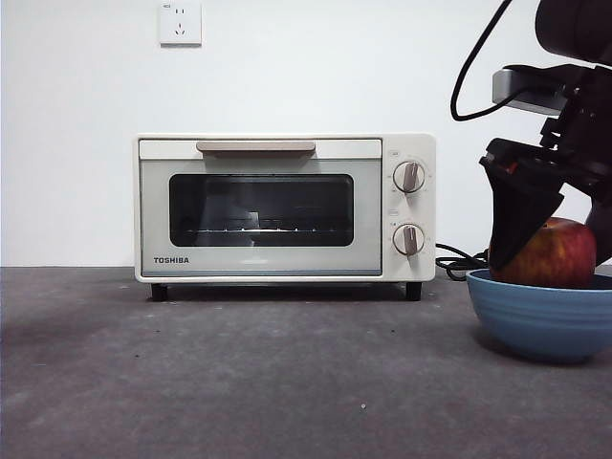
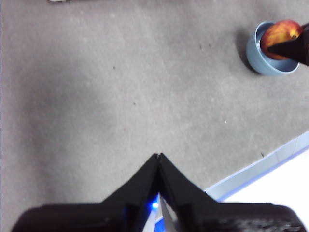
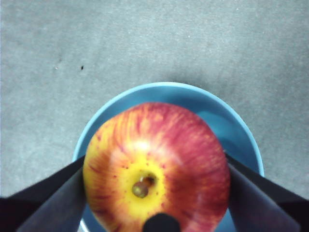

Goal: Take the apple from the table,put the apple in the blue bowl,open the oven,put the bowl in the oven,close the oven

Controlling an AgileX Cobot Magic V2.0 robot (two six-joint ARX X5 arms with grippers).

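Observation:
The red, yellow-streaked apple (image 1: 564, 244) is held partly inside the blue bowl (image 1: 540, 323) at the far right of the table (image 1: 287, 373). My right gripper (image 1: 552, 266) comes down from above with a black jaw pressed on each side of the apple (image 3: 157, 159), shut on it; the bowl's rim (image 3: 159, 89) shows around it. The cream Toshiba oven (image 1: 277, 206) stands at the back with its door closed. My left gripper (image 2: 158, 155) hangs high over bare table, shut and holding nothing, far from the bowl (image 2: 258, 60).
A black cord (image 1: 459, 260) trails from the oven's right side toward the bowl. A wall socket (image 1: 180, 23) sits above the oven. The table's pale edge (image 2: 270, 164) runs near the left gripper.

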